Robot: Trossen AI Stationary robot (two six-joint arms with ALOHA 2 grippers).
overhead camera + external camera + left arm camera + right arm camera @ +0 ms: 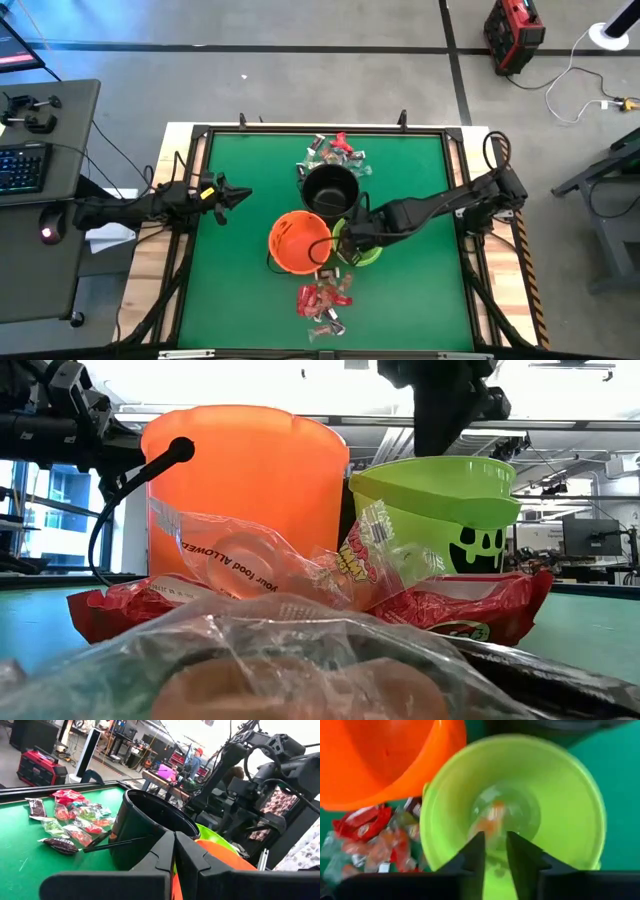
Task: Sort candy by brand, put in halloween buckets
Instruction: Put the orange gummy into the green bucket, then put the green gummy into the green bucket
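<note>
Over lime bucket (520,795), R arm (440,208) bent, jaws apart

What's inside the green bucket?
Looking down into the lime green bucket from the right gripper, open just above it, one clear-wrapped candy with orange in it shows at the bottom. The gripper's fingers cover part of the bottom, so more could be hidden.

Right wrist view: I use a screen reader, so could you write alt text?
The right gripper hangs, fingers slightly apart, above the open lime green bucket, where a clear-wrapped candy blurs inside. The orange bucket adjoins it, with red-wrapped candy on the green table.
</note>
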